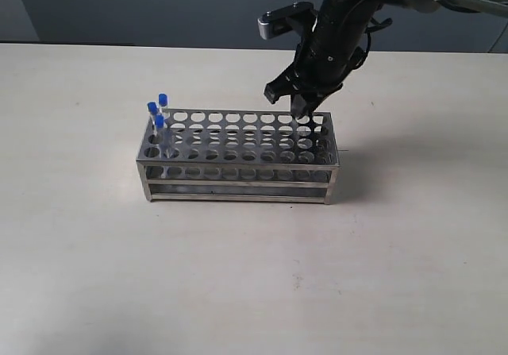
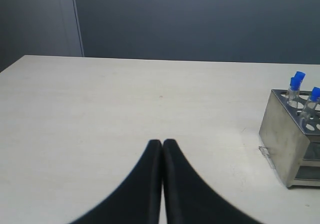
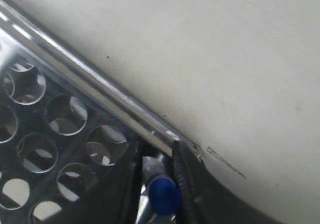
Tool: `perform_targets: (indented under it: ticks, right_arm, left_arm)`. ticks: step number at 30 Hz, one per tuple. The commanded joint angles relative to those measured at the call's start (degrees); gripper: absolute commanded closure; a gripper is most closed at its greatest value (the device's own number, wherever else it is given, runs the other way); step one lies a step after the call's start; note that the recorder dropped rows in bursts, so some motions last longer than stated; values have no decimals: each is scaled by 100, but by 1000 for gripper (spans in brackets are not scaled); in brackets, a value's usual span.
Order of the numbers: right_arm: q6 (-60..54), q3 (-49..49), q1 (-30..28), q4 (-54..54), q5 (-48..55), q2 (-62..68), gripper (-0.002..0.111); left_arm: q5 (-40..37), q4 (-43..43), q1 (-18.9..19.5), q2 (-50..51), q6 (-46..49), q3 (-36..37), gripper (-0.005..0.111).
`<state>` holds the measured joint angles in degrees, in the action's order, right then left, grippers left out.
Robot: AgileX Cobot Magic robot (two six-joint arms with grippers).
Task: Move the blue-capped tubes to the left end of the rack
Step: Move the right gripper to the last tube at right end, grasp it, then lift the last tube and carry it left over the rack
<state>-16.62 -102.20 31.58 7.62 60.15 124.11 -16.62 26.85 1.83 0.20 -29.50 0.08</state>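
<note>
The silver rack [image 1: 238, 170] stands mid-table. Three blue-capped tubes [image 1: 158, 110] stand in its left end and also appear in the left wrist view, tubes [image 2: 300, 81] in the rack [image 2: 282, 129]. My right gripper [image 1: 292, 109] is down on the rack's far right corner. In the right wrist view its fingers [image 3: 182, 169] closely flank a fourth blue-capped tube [image 3: 164, 196], which leans in a corner hole of the rack [image 3: 75, 73]; the gripper [image 3: 156, 159] looks shut on it. My left gripper [image 2: 162, 143] is shut and empty over bare table, to the left of the rack.
Most rack holes between the two ends hold nothing. The pale table [image 1: 254, 275] runs wide around the rack. A dark wall [image 1: 159, 5] stands behind the table's far edge.
</note>
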Motion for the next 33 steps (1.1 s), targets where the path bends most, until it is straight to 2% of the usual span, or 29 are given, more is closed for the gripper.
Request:
perform_targets:
  ticks: [1,5,22,28,33]
  right_arm:
    - [-34,19,-28,-50,-41,-43,89]
    - [-34,19,-16,-115,8,-281,109]
    - [-234,19,8,219,228,-1299,109]
    - [-910,19,466,780,152,-1429,109]
    - [-1377,19,1061,1161,-308,-1318,109]
  left_arm:
    - [-11,-2,-22,-20,-10,-8,106]
    - [-11,-2,-22,-20,-10,-8,106]
    - [-1,-2,-22,-20,-10,-8,106]
    - [-1,-2,-22,-20,-10,-8,106]
    - [-1,-2,-22,-20,-10,-8,106]
